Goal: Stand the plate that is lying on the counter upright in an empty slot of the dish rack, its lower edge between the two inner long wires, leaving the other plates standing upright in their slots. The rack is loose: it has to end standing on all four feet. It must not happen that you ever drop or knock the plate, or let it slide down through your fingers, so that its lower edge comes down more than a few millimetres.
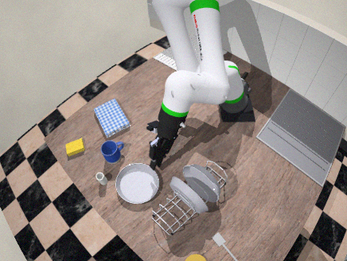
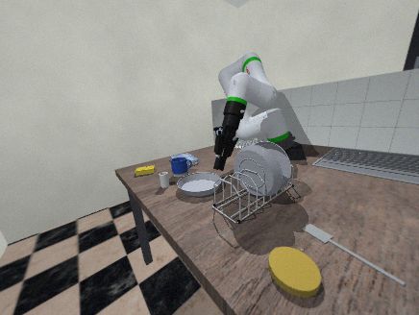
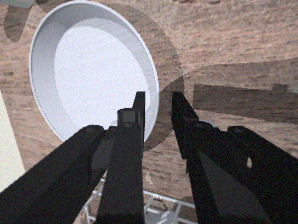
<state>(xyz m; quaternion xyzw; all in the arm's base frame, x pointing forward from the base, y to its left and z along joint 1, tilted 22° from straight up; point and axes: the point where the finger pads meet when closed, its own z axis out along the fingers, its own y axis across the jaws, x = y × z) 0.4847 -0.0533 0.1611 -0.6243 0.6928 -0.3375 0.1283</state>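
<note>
The lying plate is white and round and rests flat on the wooden counter, left of the wire dish rack. It also shows in the exterior view and fills the upper left of the wrist view. Two plates stand upright in the rack's far slots; its near slots are empty. My gripper points down over the plate's far right rim, a little above it. Its fingers stand a narrow gap apart with nothing between them.
A blue mug, a small white cup, a yellow sponge and a checked cloth lie left of the plate. A grey draining board is at the right. A yellow disc and a spatula lie near the front edge.
</note>
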